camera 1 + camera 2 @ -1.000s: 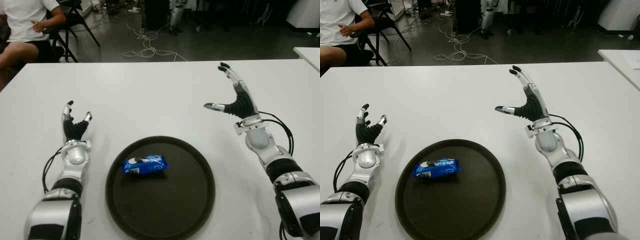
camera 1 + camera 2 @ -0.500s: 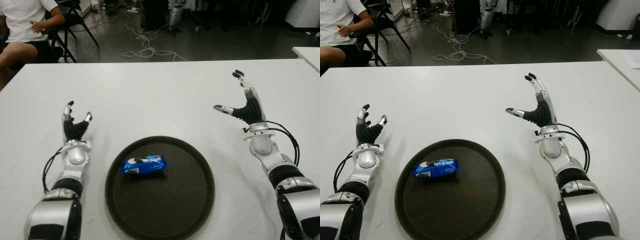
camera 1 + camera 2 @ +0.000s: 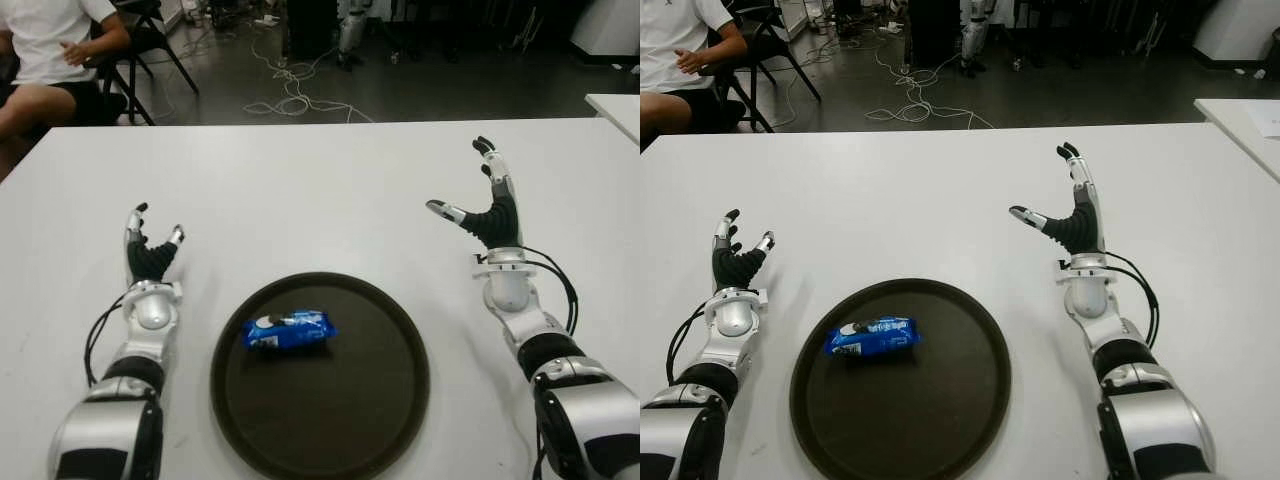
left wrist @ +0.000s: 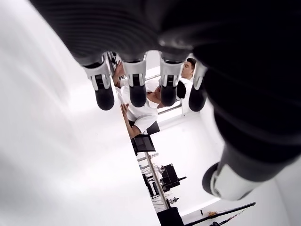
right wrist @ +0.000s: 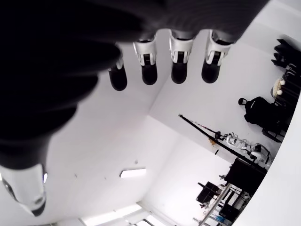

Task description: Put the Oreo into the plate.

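Note:
A blue Oreo packet (image 3: 289,329) lies flat inside the round dark plate (image 3: 350,410), in its upper left part. The plate sits on the white table (image 3: 300,190) near the front edge. To the right of the plate my right hand (image 3: 480,205) stands palm up with fingers spread and empty. My left hand (image 3: 150,245) shows to the left of the plate, fingers relaxed and holding nothing. Both wrist views show only bare fingertips (image 5: 149,70) with nothing between them.
A seated person (image 3: 50,60) is beyond the table's far left corner, beside dark chairs. Cables (image 3: 290,95) lie on the floor behind the table. Another white table's corner (image 3: 615,105) shows at the far right.
My right hand has drawn back toward me and turned more upright, ending to the right of the plate. The Oreo packet and my left hand have stayed where they were.

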Robot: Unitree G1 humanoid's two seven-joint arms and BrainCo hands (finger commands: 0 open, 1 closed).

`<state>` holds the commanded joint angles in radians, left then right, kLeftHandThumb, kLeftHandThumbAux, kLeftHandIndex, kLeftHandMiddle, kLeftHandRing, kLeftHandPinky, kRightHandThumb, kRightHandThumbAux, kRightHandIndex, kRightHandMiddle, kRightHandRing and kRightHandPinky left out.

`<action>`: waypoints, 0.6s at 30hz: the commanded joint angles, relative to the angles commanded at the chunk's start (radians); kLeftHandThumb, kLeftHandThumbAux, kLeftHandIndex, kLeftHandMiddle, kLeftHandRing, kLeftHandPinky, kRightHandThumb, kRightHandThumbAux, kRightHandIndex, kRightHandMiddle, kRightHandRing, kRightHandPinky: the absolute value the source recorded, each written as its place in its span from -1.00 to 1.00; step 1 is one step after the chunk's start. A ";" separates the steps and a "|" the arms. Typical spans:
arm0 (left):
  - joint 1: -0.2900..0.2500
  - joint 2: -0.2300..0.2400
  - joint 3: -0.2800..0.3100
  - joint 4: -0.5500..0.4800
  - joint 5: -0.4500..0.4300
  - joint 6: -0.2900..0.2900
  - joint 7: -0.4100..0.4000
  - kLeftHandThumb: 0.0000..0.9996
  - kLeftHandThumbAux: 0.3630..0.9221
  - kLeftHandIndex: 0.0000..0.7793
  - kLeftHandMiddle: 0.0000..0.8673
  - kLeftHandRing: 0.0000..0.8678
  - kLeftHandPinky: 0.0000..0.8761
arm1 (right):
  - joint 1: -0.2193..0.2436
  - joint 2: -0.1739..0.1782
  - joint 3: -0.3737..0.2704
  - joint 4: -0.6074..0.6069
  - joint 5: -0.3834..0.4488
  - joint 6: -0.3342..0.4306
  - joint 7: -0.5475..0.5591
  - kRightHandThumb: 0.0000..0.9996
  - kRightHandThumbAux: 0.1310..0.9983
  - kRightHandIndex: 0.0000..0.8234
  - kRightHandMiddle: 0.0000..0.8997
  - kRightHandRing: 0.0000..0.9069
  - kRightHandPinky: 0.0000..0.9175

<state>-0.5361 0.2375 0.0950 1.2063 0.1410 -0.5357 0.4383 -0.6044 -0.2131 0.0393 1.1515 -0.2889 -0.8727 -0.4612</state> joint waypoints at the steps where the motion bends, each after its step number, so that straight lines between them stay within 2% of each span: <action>1: 0.000 0.000 0.000 0.000 0.000 0.000 0.000 -1.00 0.33 -0.93 -0.93 -0.97 -0.97 | -0.001 0.002 -0.001 0.002 0.000 0.003 -0.001 -1.00 0.16 -1.00 -1.00 -1.00 -1.00; 13: 0.003 0.002 -0.002 -0.005 0.003 -0.005 0.001 -1.00 0.34 -0.94 -0.93 -0.97 -0.97 | -0.020 0.019 -0.011 0.027 -0.006 0.027 -0.036 -1.00 0.20 -1.00 -1.00 -1.00 -1.00; 16: 0.004 0.002 0.001 -0.005 0.001 -0.010 -0.002 -1.00 0.38 -0.93 -0.92 -0.96 -0.96 | -0.010 0.021 -0.020 0.035 0.007 0.037 -0.027 -1.00 0.26 -1.00 -1.00 -1.00 -1.00; 18: 0.004 0.002 0.002 -0.006 -0.001 -0.013 -0.005 -1.00 0.39 -0.93 -0.92 -0.96 -0.96 | -0.019 0.023 -0.049 0.061 0.048 0.067 0.017 -1.00 0.29 -1.00 -1.00 -1.00 -1.00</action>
<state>-0.5318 0.2391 0.0973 1.2008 0.1402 -0.5484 0.4337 -0.6235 -0.1902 -0.0097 1.2129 -0.2412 -0.8053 -0.4439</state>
